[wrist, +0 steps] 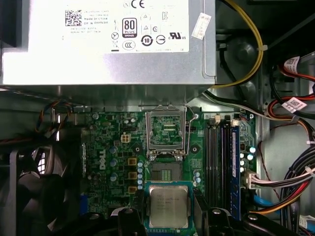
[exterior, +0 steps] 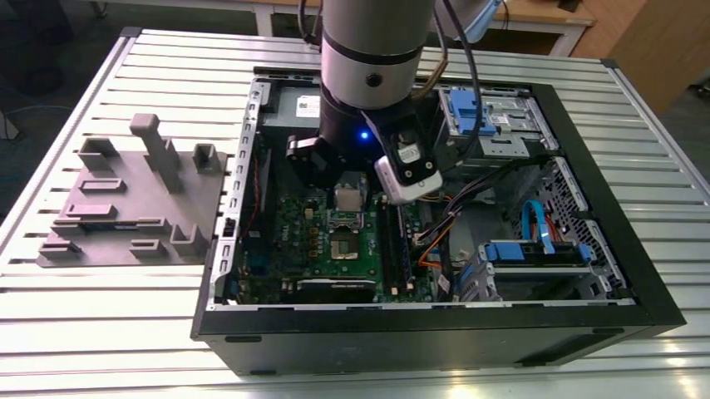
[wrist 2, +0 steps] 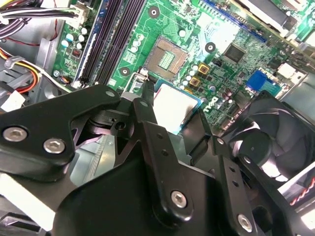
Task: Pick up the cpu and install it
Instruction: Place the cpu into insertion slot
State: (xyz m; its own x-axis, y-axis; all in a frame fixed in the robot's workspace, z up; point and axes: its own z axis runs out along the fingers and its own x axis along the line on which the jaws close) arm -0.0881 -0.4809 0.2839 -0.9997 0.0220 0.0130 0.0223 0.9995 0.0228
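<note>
hidden, cpu: in the first wrist view the near edge of the cpu [wrist: 169,206] runs off the picture. In the second wrist view the black gripper linkage covers one side and corner. Underside not seen.
hidden, exterior view: the cpu is hard to make out, just a pale grey patch under the gripper [exterior: 349,193]. The arm's wrist and a white camera unit [exterior: 408,170] block the fingertips.
hidden, contact: can't tell how far the cpu sits above the motherboard [wrist: 110,147].
cpu look: small flat square with a dull silver-grey metal top, faint print and a thin green-teal rim. It lies level, metal face up.
cpu place: inside the open pc case [exterior: 444,337], over the green motherboard. Both wrist views show it just beside the socket [wrist 2: 167,59], not seated in it.
jaws: closed in on the cpu. One black finger [wrist: 129,216] sits on each of two opposite edges, pinching it.
socket: contacts bare. A square metal frame [wrist: 167,129] lies next to it on the power supply side.
power supply [wrist: 113,44]: big grey metal box with a white label at the motherboard's edge, partly cut off.
memory slots [wrist: 216,157]: long dark slots beside the socket.
fan [wrist 2: 275,142]: black, partly cut off, near the gripper linkage.
tray [exterior: 122,208]: purple-grey plastic with upright blocks. It sits on the slatted metal table [exterior: 100,332] to the exterior view's left of the case, well apart from the gripper.
</note>
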